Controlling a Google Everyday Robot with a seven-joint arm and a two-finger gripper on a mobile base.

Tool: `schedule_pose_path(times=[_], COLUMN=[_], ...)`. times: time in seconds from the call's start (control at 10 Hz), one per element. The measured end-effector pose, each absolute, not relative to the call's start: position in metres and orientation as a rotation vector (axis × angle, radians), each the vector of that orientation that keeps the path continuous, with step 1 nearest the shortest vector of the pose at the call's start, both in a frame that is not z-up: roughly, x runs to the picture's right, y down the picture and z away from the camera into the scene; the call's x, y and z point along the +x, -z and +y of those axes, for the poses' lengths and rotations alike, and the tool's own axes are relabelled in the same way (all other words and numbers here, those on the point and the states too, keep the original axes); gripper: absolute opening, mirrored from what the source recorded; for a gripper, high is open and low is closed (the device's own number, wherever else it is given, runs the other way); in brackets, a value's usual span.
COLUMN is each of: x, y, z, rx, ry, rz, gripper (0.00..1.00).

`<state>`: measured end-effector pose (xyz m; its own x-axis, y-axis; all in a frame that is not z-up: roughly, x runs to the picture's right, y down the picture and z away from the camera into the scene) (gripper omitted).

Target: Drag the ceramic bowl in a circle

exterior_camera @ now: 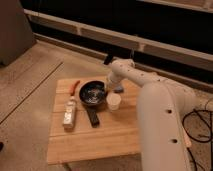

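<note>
- Whether the gripper is open or clamped cannot be told; it sits at the right rim of the ceramic bowl, mid-frame.
- That bowl rests on the wooden table, toward its upper middle.
- Likely trouble: the white cup stands just beside the bowl's lower right, so a circling drag could topple it.
- A black bar just below and a red tool at upper left could get shoved too.
- Any loose hold on the glossy rim may slip.
</note>
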<state>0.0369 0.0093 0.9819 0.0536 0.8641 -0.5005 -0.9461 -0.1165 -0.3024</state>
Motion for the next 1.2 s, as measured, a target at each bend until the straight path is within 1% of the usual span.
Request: schedule_pose_path(times=[0.2,0.4,0.5,0.6,0.9,1.2], x=[0.054,0.056,0.043,0.027,-0.010,-0.030], y=[-0.992,-0.995,-1.001,-1.003,-1.010,-1.005], z=[0.001,-0.006,-0.040,-0.058,-0.063,-0.066], rx=[-0.678,-0.675,-0.658,-0.657,-0.681,-0.687], ry=[-1.591,-1.594,-1.565,-1.539,-1.476,-1.445], rz=[0.179,0.176,0.131,0.094,0.071,0.051], gripper=[0.00,0.00,0.00,0.00,0.00,0.00])
